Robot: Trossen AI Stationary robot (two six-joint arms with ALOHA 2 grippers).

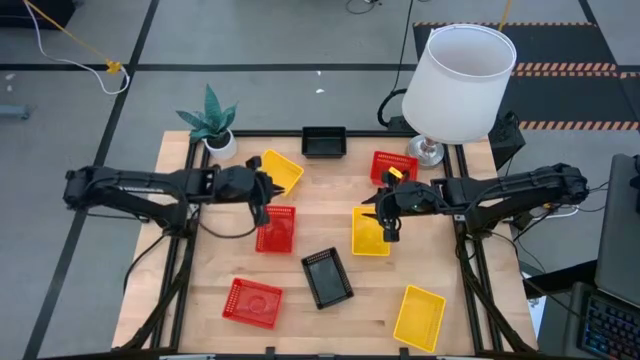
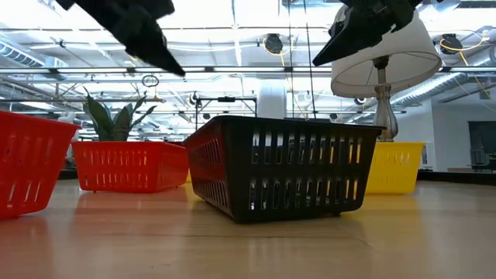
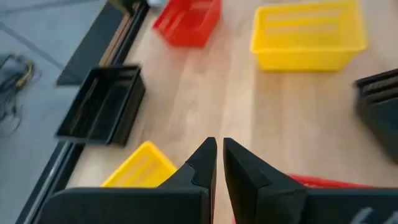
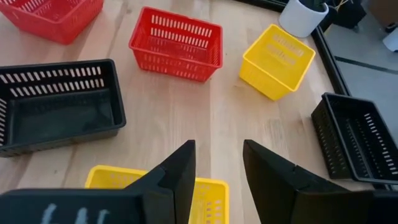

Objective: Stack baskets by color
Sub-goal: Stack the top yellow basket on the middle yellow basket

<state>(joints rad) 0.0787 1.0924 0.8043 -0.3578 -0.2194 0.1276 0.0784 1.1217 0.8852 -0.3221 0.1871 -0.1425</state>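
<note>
Yellow basket [image 1: 370, 232] loose on desk [image 1: 330, 215], directly under right pincer [image 1: 388, 228], half open, empty | left pincer [image 1: 262, 201] pinched narrow, empty, above red basket [image 1: 275, 229] | step: pre-grasp, nothing stacked | next: descend, straddle rim.

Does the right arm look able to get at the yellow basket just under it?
Probably yes. The right gripper hangs open directly over the yellow basket, with nothing between them; the nearest black basket sits apart.
</note>
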